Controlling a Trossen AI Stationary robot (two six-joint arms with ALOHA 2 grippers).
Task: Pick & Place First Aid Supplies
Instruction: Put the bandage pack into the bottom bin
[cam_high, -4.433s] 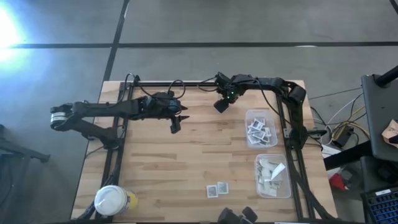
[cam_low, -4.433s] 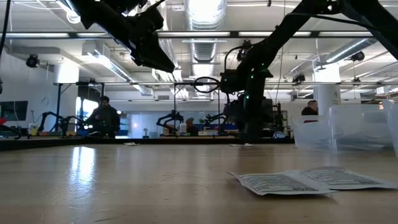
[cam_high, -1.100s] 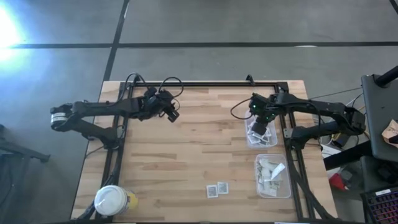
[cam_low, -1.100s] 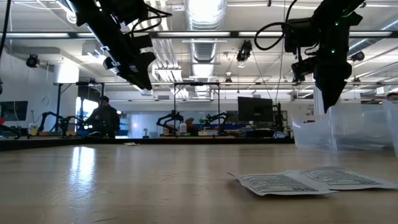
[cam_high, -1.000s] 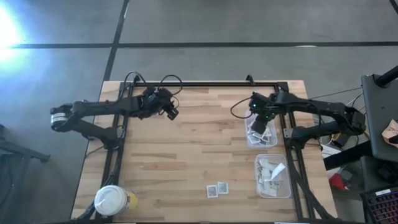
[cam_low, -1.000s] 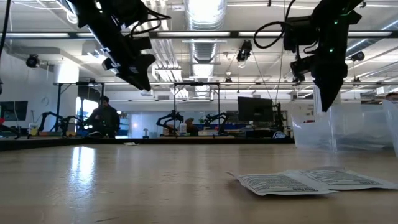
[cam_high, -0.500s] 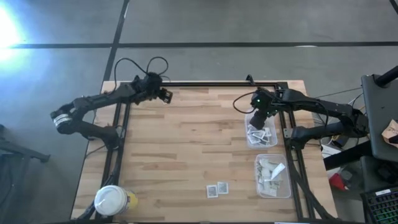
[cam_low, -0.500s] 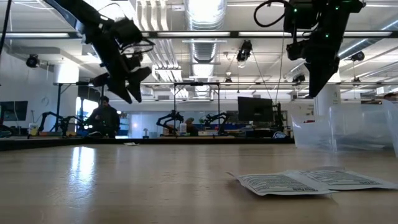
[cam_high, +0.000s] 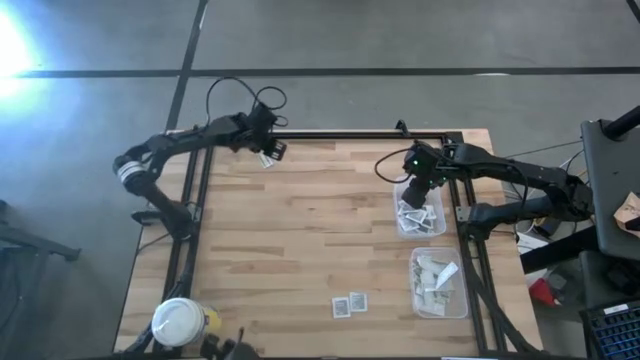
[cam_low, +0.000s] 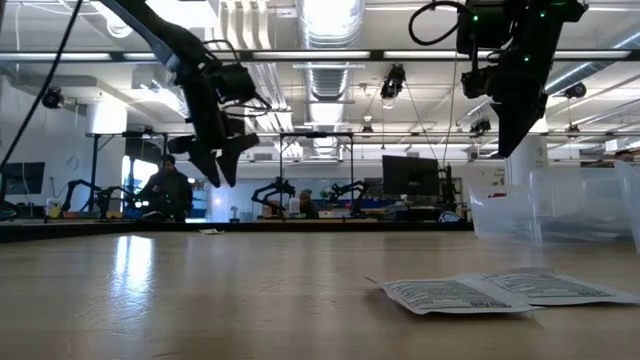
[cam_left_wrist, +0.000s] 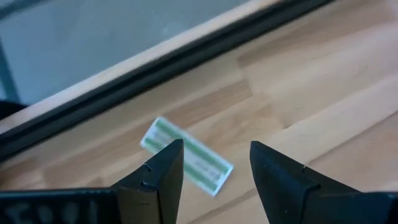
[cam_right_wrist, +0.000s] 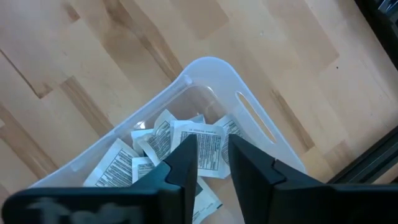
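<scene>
A narrow green-and-white strip (cam_left_wrist: 186, 155) lies flat on the wood near the table's far edge. My left gripper (cam_left_wrist: 214, 165) hangs open above it, one finger on either side and clear of it; in the high view this gripper (cam_high: 272, 153) is left of centre. My right gripper (cam_right_wrist: 212, 158) hovers over the far clear tub (cam_right_wrist: 211, 62), its fingers a narrow gap apart with nothing between them. Several square white printed packets (cam_right_wrist: 155, 149) lie piled in that tub. Two more square packets (cam_high: 349, 304) lie flat on the table near its front edge.
A second clear tub (cam_high: 462, 305) with pale strips stands at the near right. A white-lidded jar (cam_high: 178, 322) sits at the near left corner. A black frame rail (cam_high: 330, 135) runs along the far edge beside the strip. The bare wood (cam_high: 310, 230) mid-table is open room.
My left gripper has swung toward the table's far edge, turning as it went, and now hangs over the strip there. My right gripper has risen a little above the far tub.
</scene>
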